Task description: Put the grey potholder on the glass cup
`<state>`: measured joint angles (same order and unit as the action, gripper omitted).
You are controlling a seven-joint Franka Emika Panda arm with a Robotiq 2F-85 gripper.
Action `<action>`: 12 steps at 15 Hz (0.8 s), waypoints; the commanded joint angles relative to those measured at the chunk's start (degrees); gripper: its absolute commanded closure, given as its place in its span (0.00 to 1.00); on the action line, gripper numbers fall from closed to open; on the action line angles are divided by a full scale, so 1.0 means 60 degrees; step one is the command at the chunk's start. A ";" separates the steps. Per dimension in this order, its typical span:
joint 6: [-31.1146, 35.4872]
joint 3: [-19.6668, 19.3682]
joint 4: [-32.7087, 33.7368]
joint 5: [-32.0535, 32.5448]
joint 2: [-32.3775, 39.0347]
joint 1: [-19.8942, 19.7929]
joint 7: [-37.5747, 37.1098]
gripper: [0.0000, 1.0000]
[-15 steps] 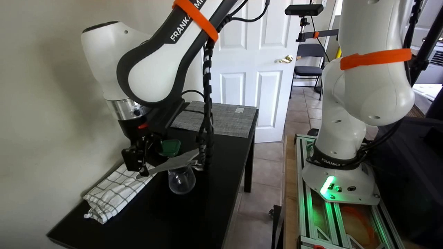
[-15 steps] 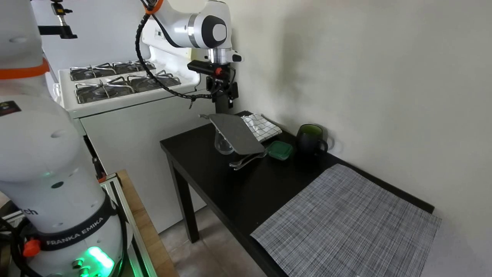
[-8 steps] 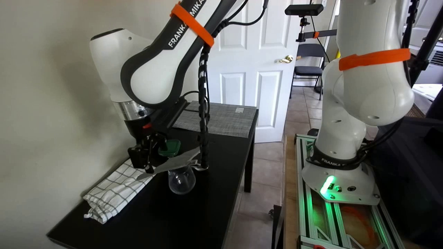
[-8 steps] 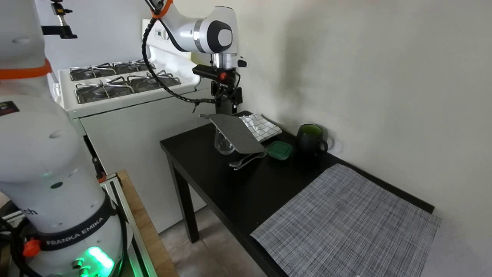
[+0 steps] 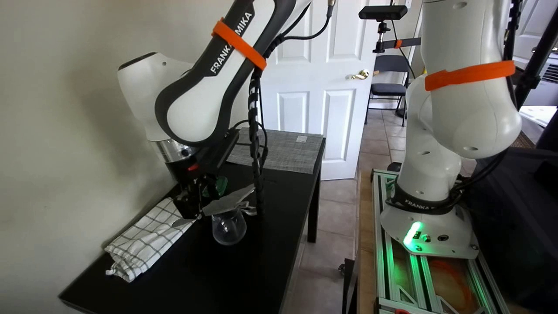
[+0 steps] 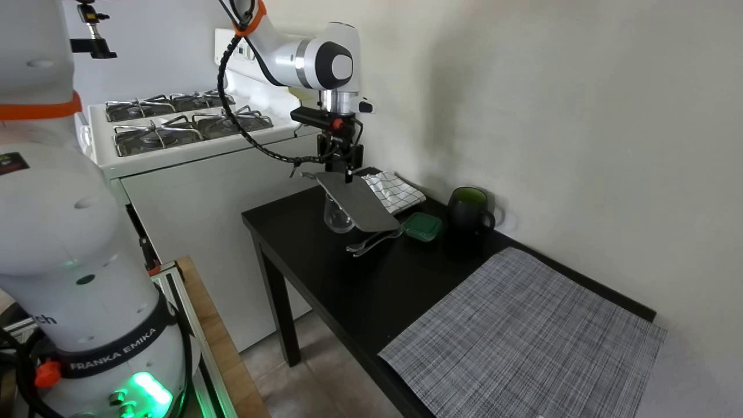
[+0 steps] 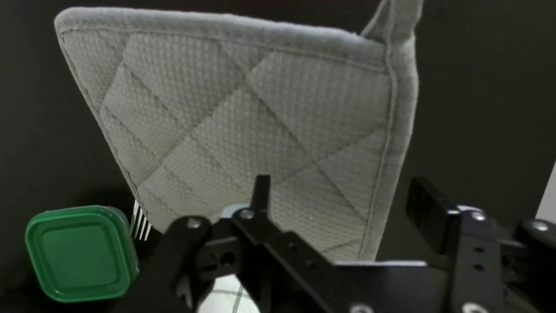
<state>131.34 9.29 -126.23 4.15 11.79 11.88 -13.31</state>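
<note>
The grey potholder (image 5: 227, 202) lies tilted on top of the glass cup (image 5: 229, 230). Both also show in an exterior view, the potholder (image 6: 364, 204) covering much of the cup (image 6: 336, 217). In the wrist view the potholder (image 7: 260, 117) fills the middle, and the cup is hidden. My gripper (image 7: 341, 181) is open and holds nothing. One finger is over the potholder's quilted face, the other beyond its right edge. In both exterior views the gripper (image 5: 197, 212) is low at the potholder's end by the towel, and its finger (image 6: 348, 174) overlaps that end; contact cannot be told.
A white checked towel (image 5: 150, 242) lies beside the cup along the wall. A green-lidded box (image 6: 422, 226), metal cutlery (image 6: 371, 242) and a dark green mug (image 6: 466, 210) are near the potholder. A large grey mat (image 6: 534, 342) covers one end of the black table (image 6: 325, 284).
My gripper has moved down and toward the potholder, to the right in an exterior view, and its finger now overlaps the potholder's end. The potholder and the cup have not moved.
</note>
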 commanded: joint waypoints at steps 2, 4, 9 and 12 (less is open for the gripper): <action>-0.0378 -0.0018 0.0158 -0.0005 0.0146 0.0032 0.0195 0.58; -0.0364 -0.0031 0.0163 0.0040 0.0148 0.0048 0.0132 0.73; -0.0332 -0.0045 0.0160 0.0197 0.0071 0.0084 0.0031 1.00; -0.0339 -0.0009 0.0121 0.0175 -0.0035 0.0107 0.0022 0.98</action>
<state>131.02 9.29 -125.89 4.87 12.07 11.98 -13.02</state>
